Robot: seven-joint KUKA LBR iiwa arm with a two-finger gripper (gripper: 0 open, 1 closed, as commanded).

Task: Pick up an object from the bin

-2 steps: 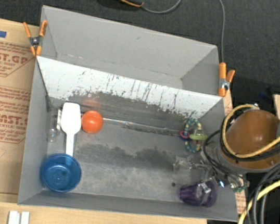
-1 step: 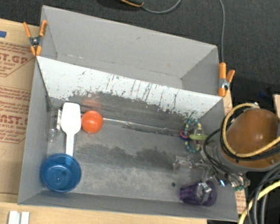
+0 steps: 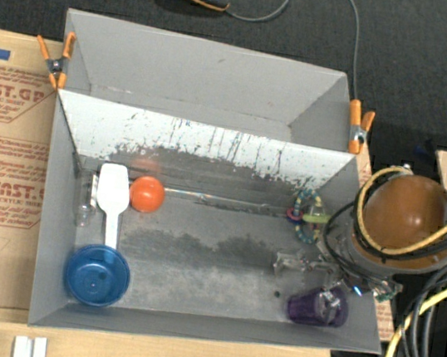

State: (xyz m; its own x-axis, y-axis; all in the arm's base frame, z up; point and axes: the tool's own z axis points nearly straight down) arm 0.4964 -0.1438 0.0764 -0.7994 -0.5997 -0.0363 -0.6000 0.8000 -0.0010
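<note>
Because the arm reaches in from the right, my gripper [image 3: 317, 277] sits low in the near right corner of the bin [image 3: 212, 251], tucked under the orange-brown wrist cover [image 3: 401, 217]. That bulk hides enough of it that I cannot tell whether it is spread wide or drawn narrow. Just beside it, toward the front wall, lies a small purple thing [image 3: 316, 309], lumpy and somewhat translucent, resting on the floor where it meets that wall. It looks to be touching the gripper's metal or very nearly so, but I see nothing plainly clamped, so I judge the pick not yet made. I take this as the likeliest target simply because it is nearest. The corner will crowd the approach, and a nudge could wedge the piece against the wall. A little further back along the right side, a multicoloured trinket [image 3: 307, 212] of green and purple bits rests at the foot of the sloping wall, probably where it slid down. Well apart, on the left, a white plastic spoon [image 3: 111, 198] lies with its broad end toward the back and its handle running down to a blue round lid [image 3: 96, 275] in the near left corner. An orange ball [image 3: 147, 194] sits just beside the spoon's head. A small clear piece [image 3: 83, 212] lies on the spoon's other side, too faint for me to name.
</note>
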